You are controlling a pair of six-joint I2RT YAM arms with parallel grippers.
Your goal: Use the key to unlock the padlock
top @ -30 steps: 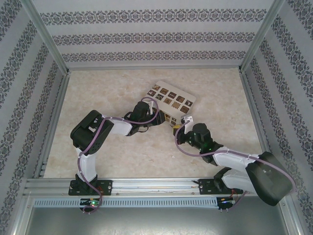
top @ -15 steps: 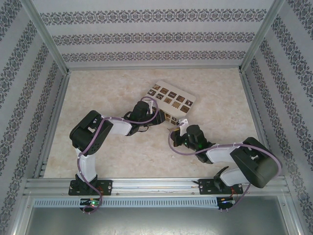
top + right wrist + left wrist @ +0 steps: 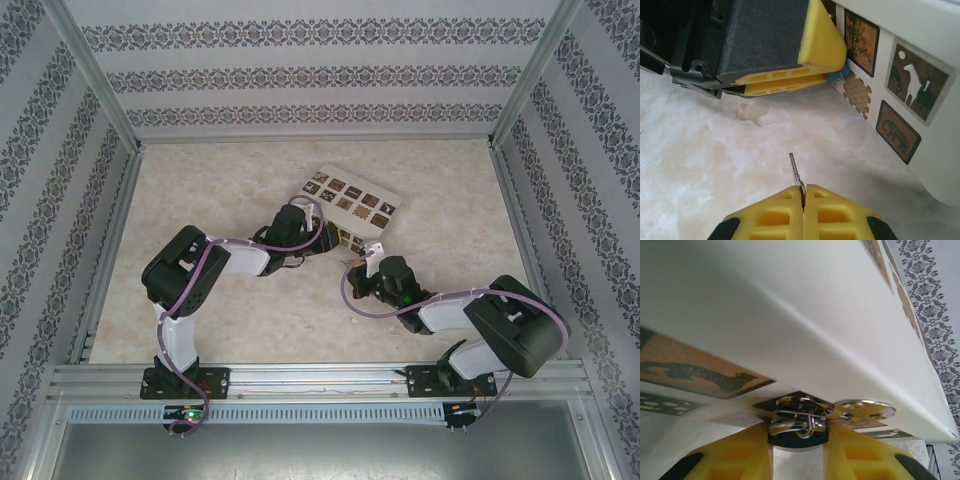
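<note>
Blue padlock [image 3: 838, 75], clamped in my left gripper [image 3: 797, 441] at the box [image 3: 920, 30] front, sits one o'clock from my right gripper [image 3: 803, 192] pinching the key [image 3: 796, 172]: approach step, I judge, next lining blade to keyhole.

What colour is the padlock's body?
Blue. The padlock shows best in the right wrist view, a corner peeking from the left gripper.

Marbled table [image 3: 215, 190] — cream box [image 3: 350, 203] atop

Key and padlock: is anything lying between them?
Nothing. In the right wrist view, bare table stretches between the key, pinched in the right end effector, and the padlock in the left end effector.
</note>
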